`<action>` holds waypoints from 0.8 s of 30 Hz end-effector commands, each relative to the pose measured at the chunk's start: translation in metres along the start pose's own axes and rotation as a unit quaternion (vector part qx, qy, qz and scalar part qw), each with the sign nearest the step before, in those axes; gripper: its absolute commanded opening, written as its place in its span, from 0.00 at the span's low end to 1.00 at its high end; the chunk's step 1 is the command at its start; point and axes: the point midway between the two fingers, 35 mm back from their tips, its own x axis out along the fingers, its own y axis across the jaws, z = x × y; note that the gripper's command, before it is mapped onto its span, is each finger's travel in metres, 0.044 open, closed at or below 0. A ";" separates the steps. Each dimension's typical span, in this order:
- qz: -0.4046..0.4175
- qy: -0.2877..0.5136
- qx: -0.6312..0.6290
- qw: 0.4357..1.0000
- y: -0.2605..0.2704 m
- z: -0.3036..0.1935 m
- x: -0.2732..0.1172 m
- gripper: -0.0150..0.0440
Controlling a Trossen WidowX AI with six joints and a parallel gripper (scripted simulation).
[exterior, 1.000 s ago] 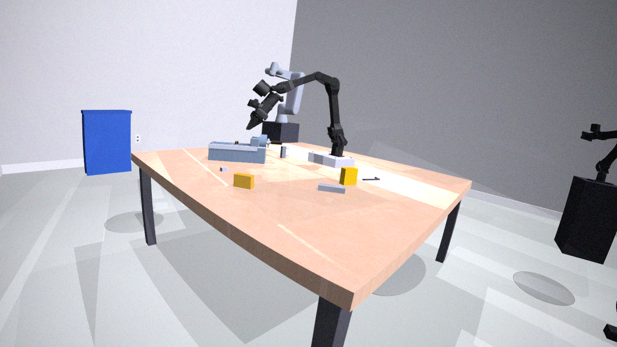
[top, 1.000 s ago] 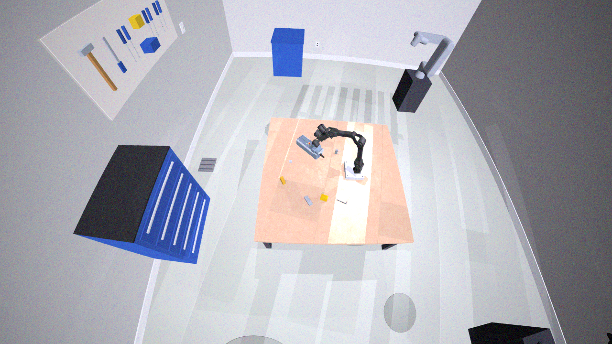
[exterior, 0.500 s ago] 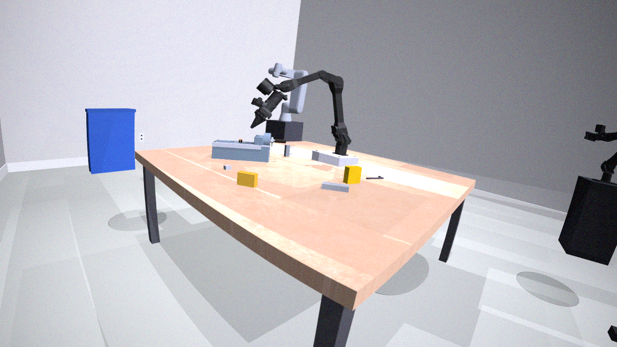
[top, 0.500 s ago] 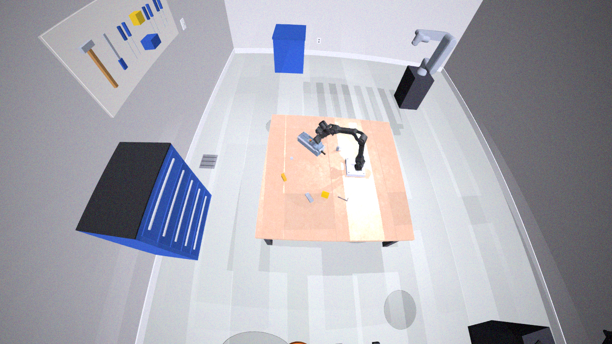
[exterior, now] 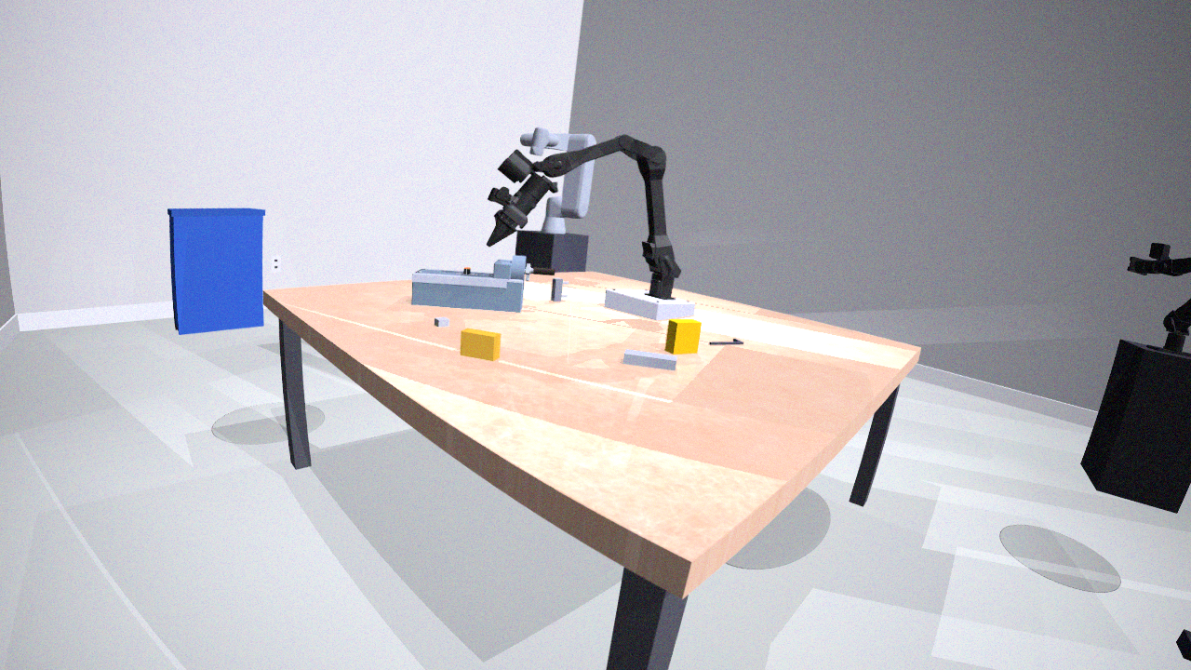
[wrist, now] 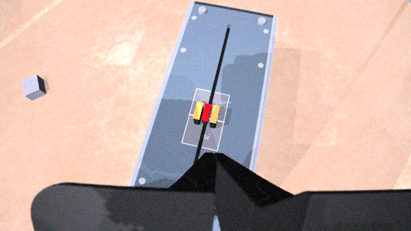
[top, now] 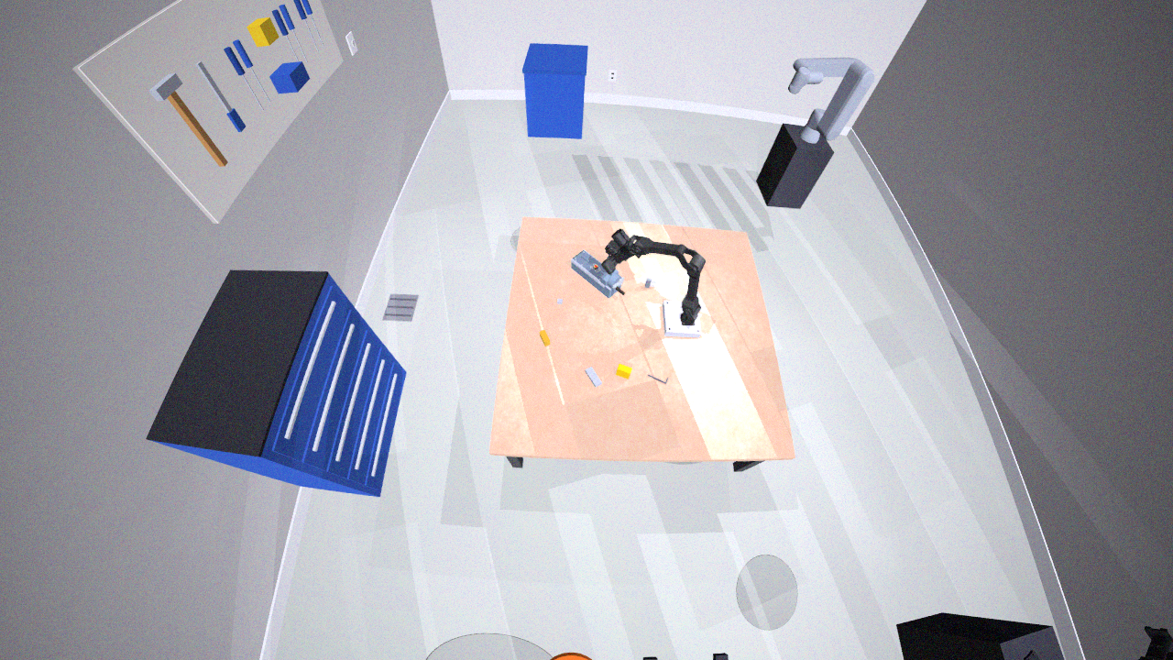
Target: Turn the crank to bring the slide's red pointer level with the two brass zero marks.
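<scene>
The blue-grey machine point(top: 603, 284) point(exterior: 466, 293) point(wrist: 244, 42) stands on the table. In the wrist view the red pointer point(wrist: 206, 112) sits between the left brass mark point(wrist: 198, 111) and the right brass mark point(wrist: 215, 114). Its ends look level with theirs. The dark crank handle point(top: 619, 291) point(exterior: 542, 271) sticks out at the machine's right end in the exterior view, with nothing holding it; it is out of the wrist view. My gripper point(exterior: 489, 243) point(wrist: 212, 162) is shut with nothing between its fingertips. It hangs above the machine, apart from the handle.
A small grey cube point(exterior: 441, 321) point(wrist: 33, 87) lies beside the machine. A grey block point(exterior: 555, 289) stands near the crank. Farther off are a yellow block point(exterior: 480, 343), a taller yellow block point(exterior: 682, 336), a grey bar point(exterior: 649, 359) and a dark hooked tool point(exterior: 726, 342).
</scene>
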 end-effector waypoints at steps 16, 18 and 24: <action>0.000 0.000 0.000 1.000 0.000 0.000 0.000 0.88; 0.000 0.000 0.000 1.000 0.000 0.000 0.000 0.97; 0.000 0.000 0.000 1.000 0.000 0.000 0.000 0.82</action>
